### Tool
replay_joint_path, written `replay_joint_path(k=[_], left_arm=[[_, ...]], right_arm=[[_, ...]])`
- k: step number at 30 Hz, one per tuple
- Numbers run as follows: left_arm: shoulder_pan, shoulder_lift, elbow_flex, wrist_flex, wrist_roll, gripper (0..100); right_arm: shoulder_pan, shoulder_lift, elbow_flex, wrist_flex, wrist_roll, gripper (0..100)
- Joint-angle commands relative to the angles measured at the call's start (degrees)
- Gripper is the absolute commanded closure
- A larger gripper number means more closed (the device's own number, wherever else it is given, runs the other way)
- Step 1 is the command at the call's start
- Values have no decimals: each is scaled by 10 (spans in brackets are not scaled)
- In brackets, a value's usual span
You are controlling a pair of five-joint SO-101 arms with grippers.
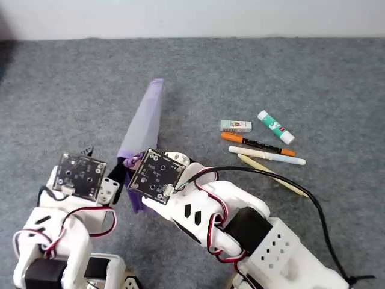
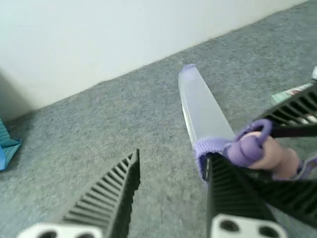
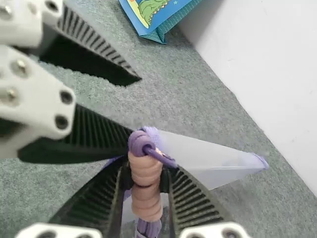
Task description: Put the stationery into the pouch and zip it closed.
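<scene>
The translucent purple pouch (image 1: 144, 123) has its near end held up above the grey carpet, under both wrists. My right gripper (image 3: 146, 171) is shut on the pouch's zipper pull (image 3: 145, 186), a tan ribbed bead on a purple cord. My left gripper (image 2: 171, 166) is open; one of its fingers (image 2: 223, 183) rests against the pouch's near end (image 2: 205, 148), the other stands apart over bare carpet. To the right lie the stationery: a glue stick (image 1: 275, 127), an eraser (image 1: 236, 126), an orange marker (image 1: 258, 144), a white pen (image 1: 274, 157) and a yellow pencil (image 1: 272, 173).
A blue printed bag (image 3: 158, 15) sits near the white wall, off to the left of the arms; it also shows in the left wrist view as a blue bag corner (image 2: 6, 146). A black cable (image 1: 301, 189) runs over the right arm near the pencil.
</scene>
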Motion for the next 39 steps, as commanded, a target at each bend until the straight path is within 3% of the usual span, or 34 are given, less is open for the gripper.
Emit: replay_joint_path(k=[1, 4, 15, 23, 31, 39], left_arm=[[47, 5, 13, -13, -8, 799], [60, 5, 28, -30, -7, 807], [1, 6, 40, -62, -11, 986], [-5, 6, 40, -56, -7, 987], [-134, 7, 65, -40, -7, 987], [-138, 7, 68, 8, -10, 987]], right_arm=[[-4, 0, -8, 3, 7, 991], [-4, 0, -8, 9, 7, 991], [-3, -41, -8, 81, 6, 991], [0, -68, -4, 133, 5, 991], [47, -165, 64, 172, 6, 991], [85, -219, 91, 168, 6, 991]])
